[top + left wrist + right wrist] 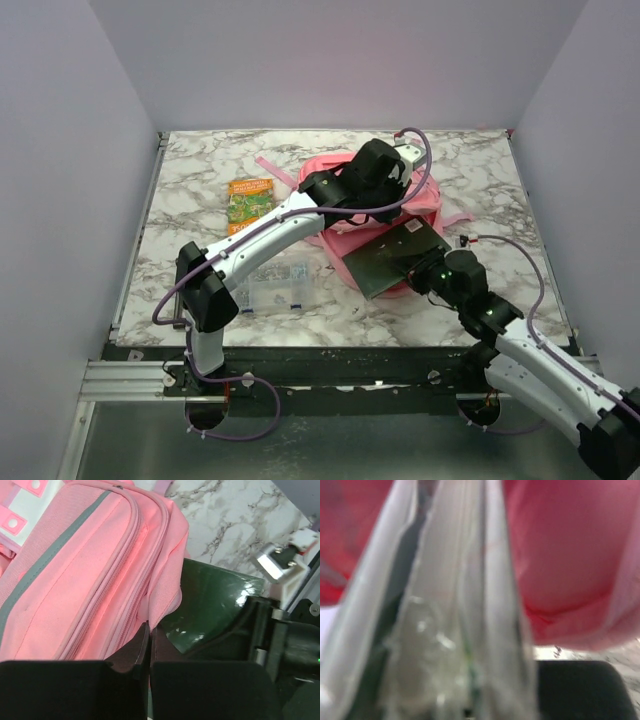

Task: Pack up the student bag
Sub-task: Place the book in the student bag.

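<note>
large pink fabric student bag [85, 580] lying at the middle back of the marble counter [200, 170], left tool [150, 636] pinched tight on the pink edge of its opening, right tool [432, 268] clamped on a flat dark green book [390, 262], book's far end touching the bag's opening, orange-green booklet [250, 203] and clear plastic compartment box [270, 285] apart on the left

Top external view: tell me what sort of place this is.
Likely a robot test cell, not a home: a marble-patterned table boxed in by plain white walls, with a pink backpack and a clear compartment box staged on it.
</note>
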### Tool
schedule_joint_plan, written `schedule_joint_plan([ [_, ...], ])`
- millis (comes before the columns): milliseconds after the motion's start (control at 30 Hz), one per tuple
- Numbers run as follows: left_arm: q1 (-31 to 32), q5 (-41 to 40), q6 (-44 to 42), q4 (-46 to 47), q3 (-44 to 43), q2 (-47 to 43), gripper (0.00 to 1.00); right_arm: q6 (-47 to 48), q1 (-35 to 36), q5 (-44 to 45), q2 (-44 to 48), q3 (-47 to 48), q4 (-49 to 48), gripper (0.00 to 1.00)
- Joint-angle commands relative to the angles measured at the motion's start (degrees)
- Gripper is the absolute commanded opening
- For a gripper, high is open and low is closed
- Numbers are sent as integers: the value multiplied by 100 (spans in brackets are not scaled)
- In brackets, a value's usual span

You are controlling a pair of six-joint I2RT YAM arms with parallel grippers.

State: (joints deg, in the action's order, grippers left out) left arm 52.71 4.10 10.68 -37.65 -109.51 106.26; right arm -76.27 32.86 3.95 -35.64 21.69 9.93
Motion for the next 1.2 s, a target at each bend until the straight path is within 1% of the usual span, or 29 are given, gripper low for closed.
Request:
schedule_joint_plan([
  [0, 62, 505, 109, 190, -404, -389, 0, -553, -162, -105, -993, -172, -2883, 0],
  [67, 69, 596, 89, 147, -461, -395, 0, -698, -258, 91, -1479, -294, -3781, 0],
  [133, 64, 685, -23, 57, -569, -357, 0, -610, -351, 280, -2020, -419, -4732, 0],
  [167, 64, 698, -88, -33, -670, -322, 0, -527, -417, 339, -2295, -406, -5022, 0],
  [233, 50, 738, -176, -293, -870, -250, 0, -613, -559, 267, -2948, -378, -5619, 0],
  [300, 38, 849, -235, -468, -1036, -195, 0, -634, -597, 237, -3574, -411, -6654, 0],
  [333, 30, 909, -304, -535, -1099, -170, 0, -681, -609, 195, -3861, -376, -6992, 0],
  [367, 38, 706, -378, -683, -1212, -131, 0, -693, -660, 132, -4207, -278, -7293, 0],
  [400, 24, 561, -444, -819, -1304, -92, 0, -620, -659, 245, -4481, -208, -7556, 0],
  [433, -23, 627, -483, -935, -1389, -65, 0, -558, -664, 495, -4806, -113, -7824, 1],
  [500, -114, 872, -518, -990, -1450, -63, 0, -340, -660, 823, -5525, 366, -7964, 1],
  [533, -137, 928, -527, -982, -1450, -63, 0, -138, -680, 804, -5952, 610, -7969, 8],
  [567, -132, 898, -540, -988, -1477, -43, 0, -75, -721, 553, -6235, 811, -8027, 23],
  [600, -133, 876, -532, -1010, -1520, -7, 0, -186, -785, 187, -6433, 803, -8150, 36],
  [633, -145, 889, -517, -1040, -1544, 8, 0, -295, -800, 1, -6467, 647, -8273, 41],
  [667, -144, 916, -512, -1045, -1519, 13, 0, -342, -804, -131, -6387, 473, -8214, 47],
  [700, -147, 917, -508, -1045, -1472, 1, 0, -403, -799, -274, -6256, 384, -7874, 53],
  [733, -140, 901, -491, -1034, -1442, 11, 0, -351, -799, -358, -6058, 363, -7332, 61],
  [800, -146, 909, -440, -1027, -1389, 30, 0, -164, -799, -579, -5649, 300, -6456, 71],
  [900, -152, 1004, -413, -1000, -1361, 95, 0, 23, -801, -824, -5123, 154, -5693, 77],
  [1000, -149, 972, -425, -999, -1397, 106, 0, 94, -799, -876, -4700, -66, -5232, 77],
  [1067, -155, 949, -443, -999, -1427, 96, 0, 174, -801, -780, -4497, -134, -5052, 72],
  [1167, -164, 924, -424, -999, -1461, 69, 0, 255, -800, -541, -4556, -70, -5057, 55],
])
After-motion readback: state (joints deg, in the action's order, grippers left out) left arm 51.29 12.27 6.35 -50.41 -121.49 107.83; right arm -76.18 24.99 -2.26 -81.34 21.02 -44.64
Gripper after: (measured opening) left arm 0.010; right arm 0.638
